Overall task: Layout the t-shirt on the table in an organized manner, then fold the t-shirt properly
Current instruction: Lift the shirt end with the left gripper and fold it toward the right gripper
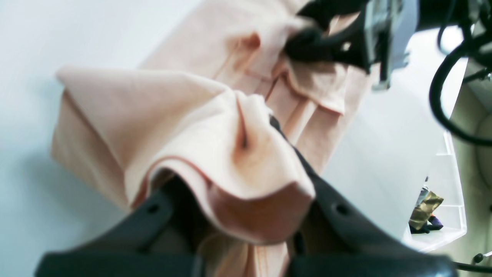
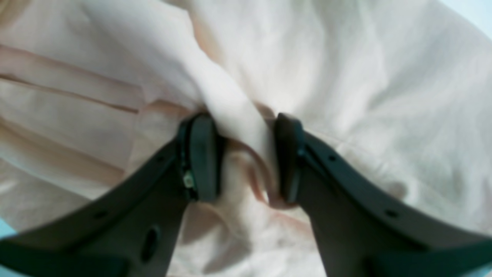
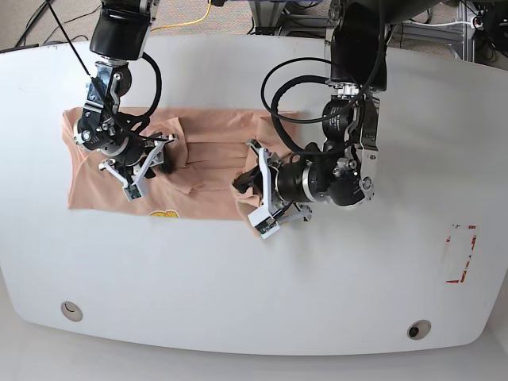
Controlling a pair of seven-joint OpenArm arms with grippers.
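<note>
base: yellow print (image 3: 163,214) visible (wrists: none) | right hand (image 2: 238,157) pinching t-shirt (image 2: 346,77)

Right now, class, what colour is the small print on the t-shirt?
Yellow. The print sits near the t-shirt's near edge, clearest in the base view.

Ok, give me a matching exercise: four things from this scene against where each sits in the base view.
Things:
1. t-shirt
2. red rectangle mark
3. left gripper
4. right gripper

Places:
A. near the table's right edge
B. clamped on the t-shirt's right end
C. spread across the upper left of the table
D. clamped on cloth in the t-shirt's left half

Pairs: 1-C, 2-A, 3-B, 4-D
</note>
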